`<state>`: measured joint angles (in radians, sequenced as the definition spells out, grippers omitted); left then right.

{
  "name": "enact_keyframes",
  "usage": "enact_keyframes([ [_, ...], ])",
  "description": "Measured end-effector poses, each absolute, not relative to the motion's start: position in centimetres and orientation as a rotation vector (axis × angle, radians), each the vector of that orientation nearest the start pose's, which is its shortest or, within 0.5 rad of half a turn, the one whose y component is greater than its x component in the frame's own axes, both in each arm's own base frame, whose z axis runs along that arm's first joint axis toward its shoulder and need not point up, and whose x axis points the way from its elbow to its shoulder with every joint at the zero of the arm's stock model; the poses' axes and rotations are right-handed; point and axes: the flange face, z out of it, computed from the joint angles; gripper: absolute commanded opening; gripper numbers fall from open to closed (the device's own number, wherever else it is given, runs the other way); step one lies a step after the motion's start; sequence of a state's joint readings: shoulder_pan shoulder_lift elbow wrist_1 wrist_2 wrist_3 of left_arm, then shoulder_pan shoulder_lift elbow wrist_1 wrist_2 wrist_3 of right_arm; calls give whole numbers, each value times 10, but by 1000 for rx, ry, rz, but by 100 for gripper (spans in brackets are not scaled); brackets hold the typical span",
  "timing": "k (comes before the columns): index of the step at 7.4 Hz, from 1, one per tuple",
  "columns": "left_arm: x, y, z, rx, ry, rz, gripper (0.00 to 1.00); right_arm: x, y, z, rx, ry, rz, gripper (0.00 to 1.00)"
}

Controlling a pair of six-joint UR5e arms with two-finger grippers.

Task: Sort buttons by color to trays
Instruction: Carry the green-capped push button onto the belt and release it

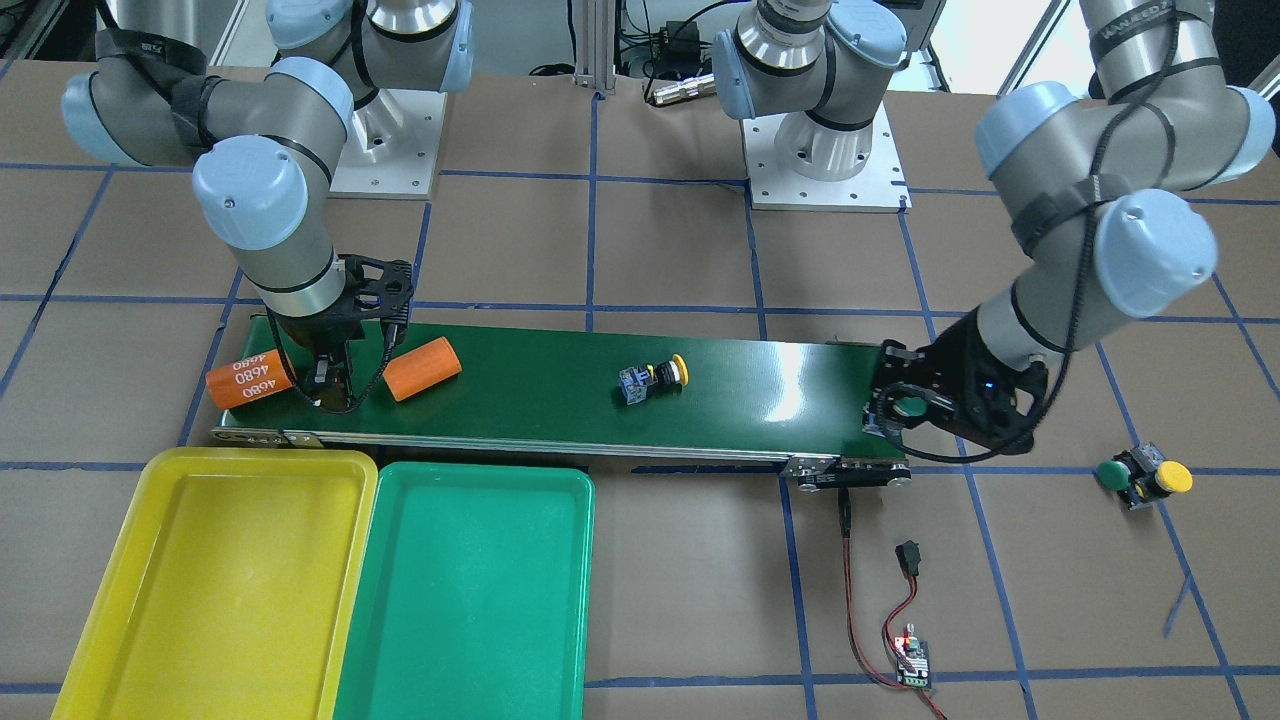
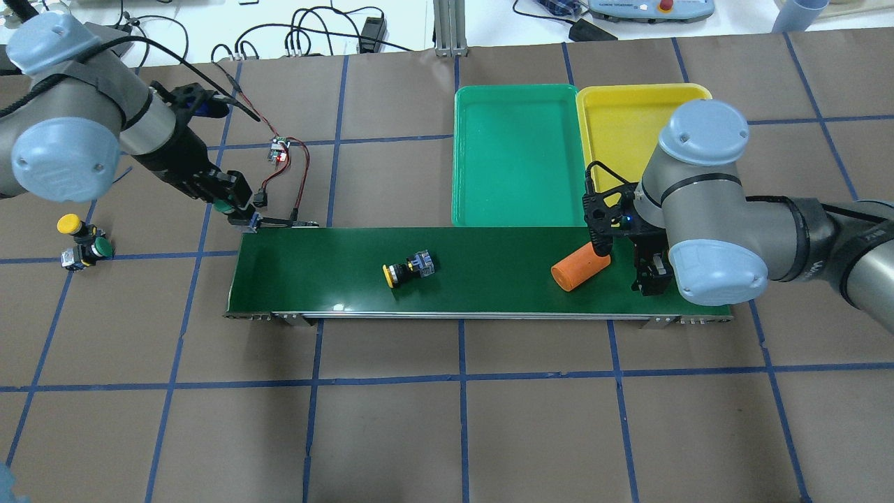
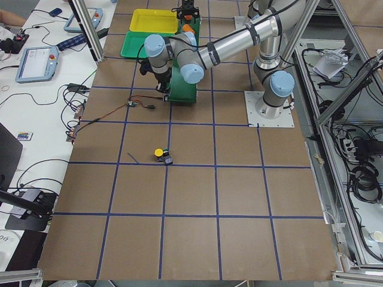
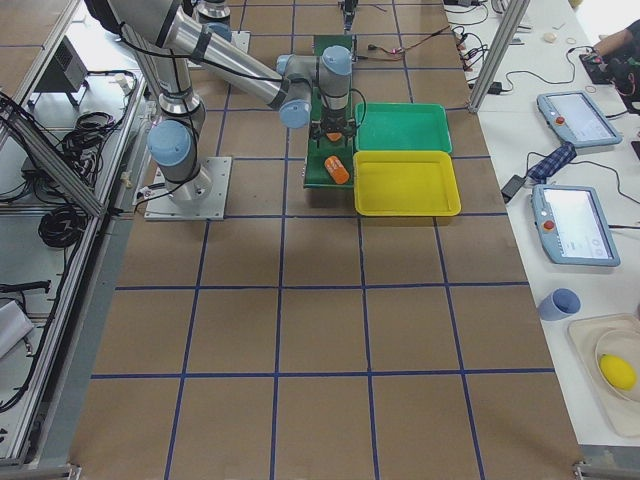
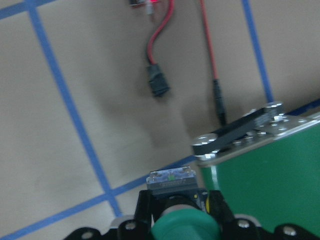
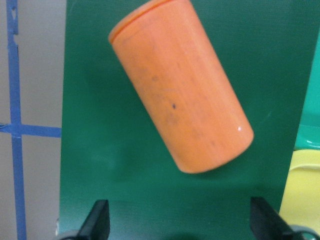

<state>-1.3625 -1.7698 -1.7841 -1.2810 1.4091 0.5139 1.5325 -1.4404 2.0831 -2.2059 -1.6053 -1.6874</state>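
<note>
One orange cylinder (image 1: 250,378) on the conveyor belt (image 1: 760,385) reads "4680" twice; the right claw (image 1: 332,388) hangs spread apart between it and a plain orange cylinder (image 1: 422,368); the left claw (image 1: 900,412) is clamped on a green button (image 5: 185,227) at the belt's end, the button's body mostly hidden by the fingers; a yellow button (image 1: 655,378) lies mid-belt; two more buttons (image 1: 1140,480) sit touching on the surface (image 1: 650,600), well apart from the yellow tray (image 1: 215,590) and green tray (image 1: 470,590).

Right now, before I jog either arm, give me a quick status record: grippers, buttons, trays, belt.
left gripper: shut on green button, at conveyor belt end
right gripper: open, over belt beside orange cylinder
on belt: yellow button, mid-belt, on its side
off belt: loose green button and loose yellow button, together on table
yellow tray: empty
green tray: empty
sorted: none
</note>
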Motion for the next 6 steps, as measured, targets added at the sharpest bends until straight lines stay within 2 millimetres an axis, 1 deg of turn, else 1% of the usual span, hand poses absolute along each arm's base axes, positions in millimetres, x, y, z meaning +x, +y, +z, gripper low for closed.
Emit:
enact_keyframes([
  [1,-62,-533,310,424,3303,129,0,112,-473,249,-2319,2144,50,100],
  [2,-76,-521,307,377,3305,151,0,112,-473,249,-2319,2144,50,100],
  [3,-83,-514,301,344,3306,164,0,112,-473,249,-2319,2144,50,100],
  [4,-86,-514,294,280,3308,158,0,112,-473,249,-2319,2144,50,100],
  [5,-88,-515,289,211,3305,141,0,112,-473,249,-2319,2144,50,100],
  [6,-89,-515,287,177,3281,139,0,112,-473,249,-2319,2144,49,100],
])
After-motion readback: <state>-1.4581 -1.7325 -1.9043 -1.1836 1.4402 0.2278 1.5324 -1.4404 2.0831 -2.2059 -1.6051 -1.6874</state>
